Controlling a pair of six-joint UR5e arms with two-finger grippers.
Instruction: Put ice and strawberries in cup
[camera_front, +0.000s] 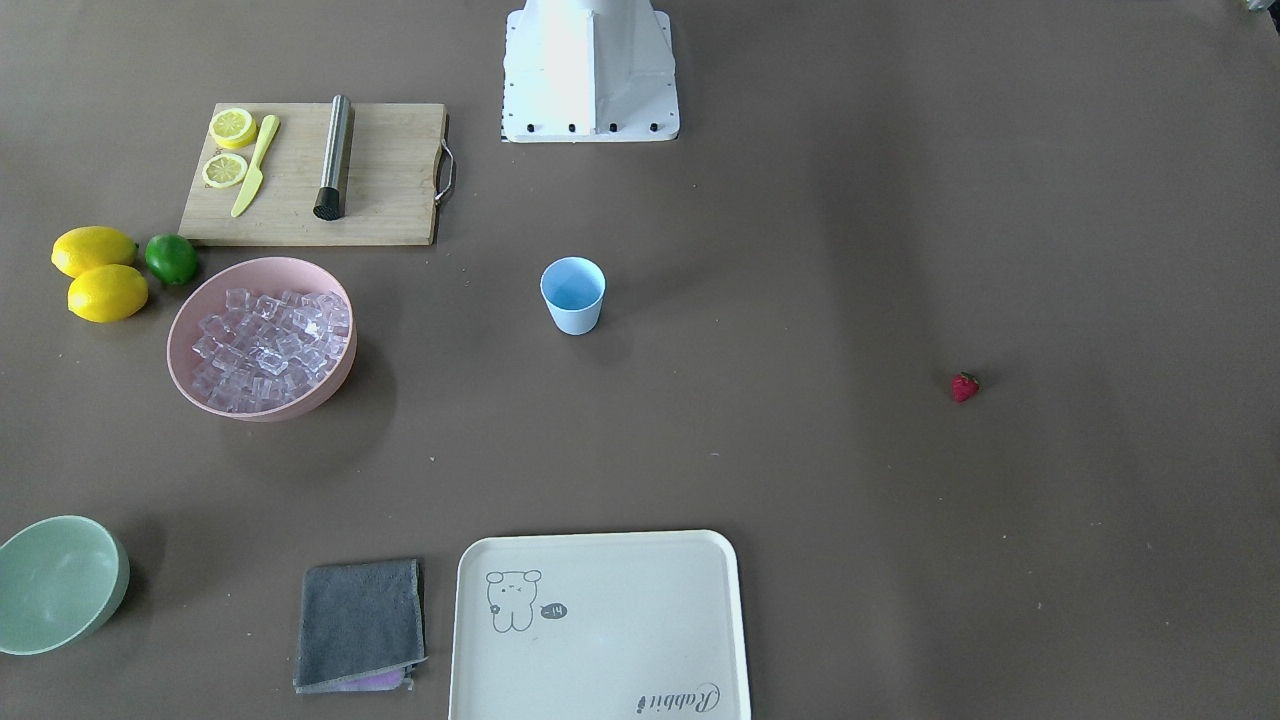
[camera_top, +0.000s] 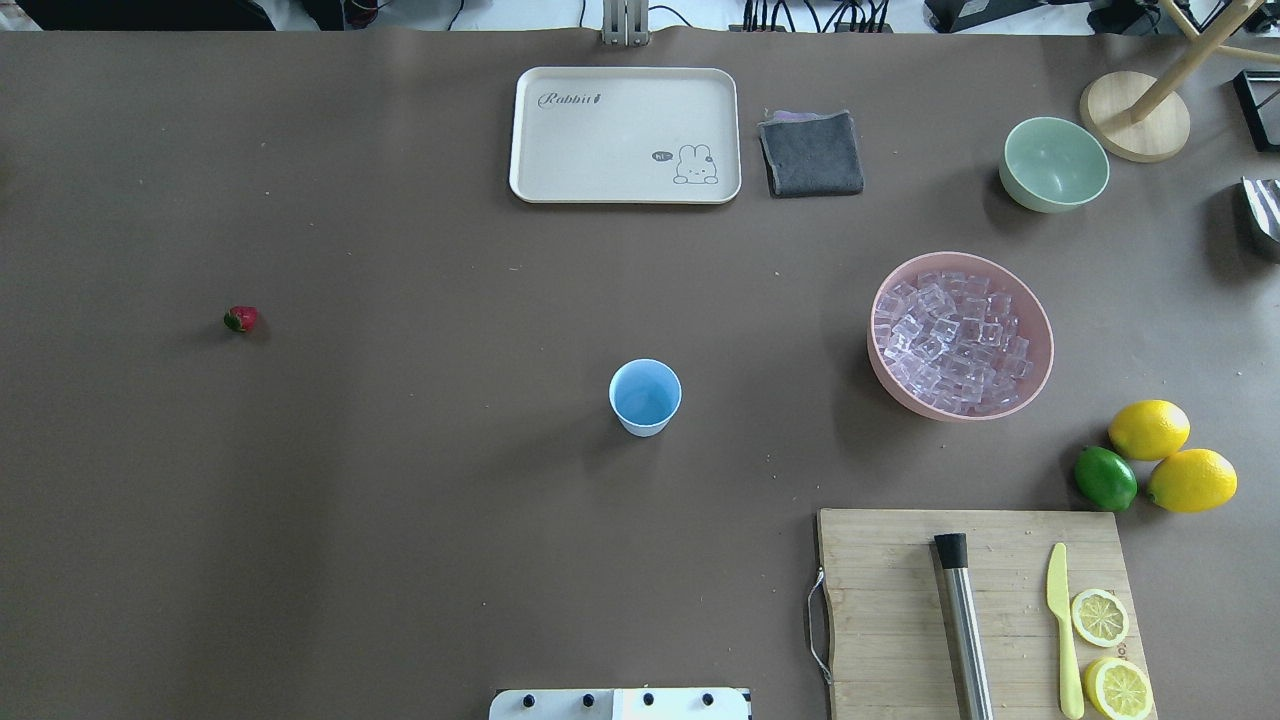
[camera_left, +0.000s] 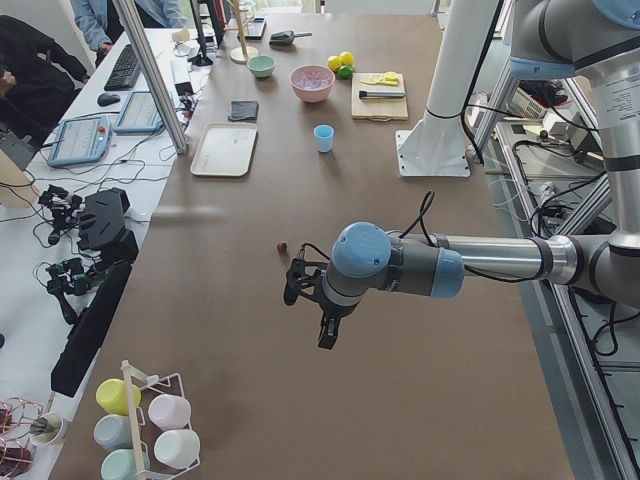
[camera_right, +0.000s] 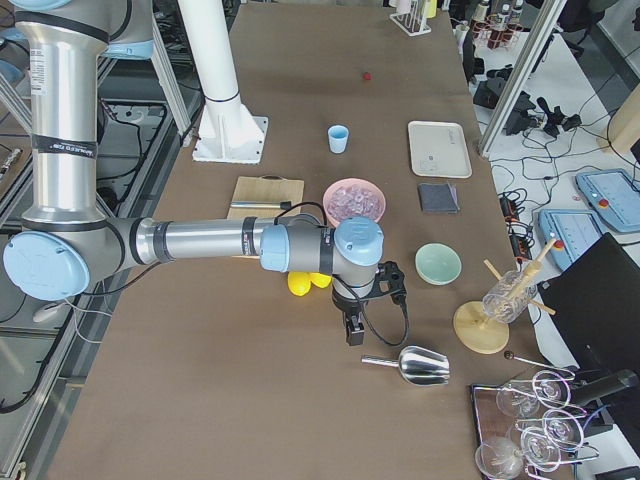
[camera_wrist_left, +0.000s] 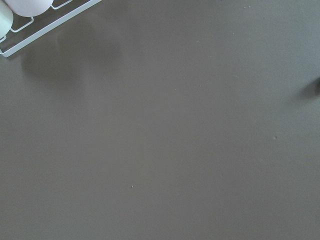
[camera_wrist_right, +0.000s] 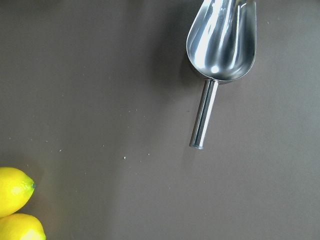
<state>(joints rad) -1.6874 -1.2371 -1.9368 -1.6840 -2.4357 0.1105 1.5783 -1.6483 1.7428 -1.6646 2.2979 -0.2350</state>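
The pale blue cup (camera_top: 645, 397) stands upright and empty at the table's middle. Ice (camera_top: 955, 340) fills a pink bowl (camera_top: 900, 395) on the right-arm side, apart from the cup. One small red strawberry (camera_top: 240, 319) lies alone on the left-arm side. My left gripper (camera_left: 328, 335) hangs above bare table, nearer the table's end than the strawberry (camera_left: 282, 246). My right gripper (camera_right: 353, 330) hovers past the lemons, near a metal scoop (camera_right: 415, 367). Both grippers show only in the side views, so I cannot tell whether they are open or shut.
A wooden cutting board (camera_top: 900, 600) carries a steel muddler, a yellow knife and lemon slices. Two lemons (camera_top: 1150, 430) and a lime lie beside it. A green bowl (camera_top: 1055, 165), grey cloth (camera_top: 812, 152) and cream tray (camera_top: 625, 135) line the far edge. A cup rack (camera_left: 150, 420) stands near the left end.
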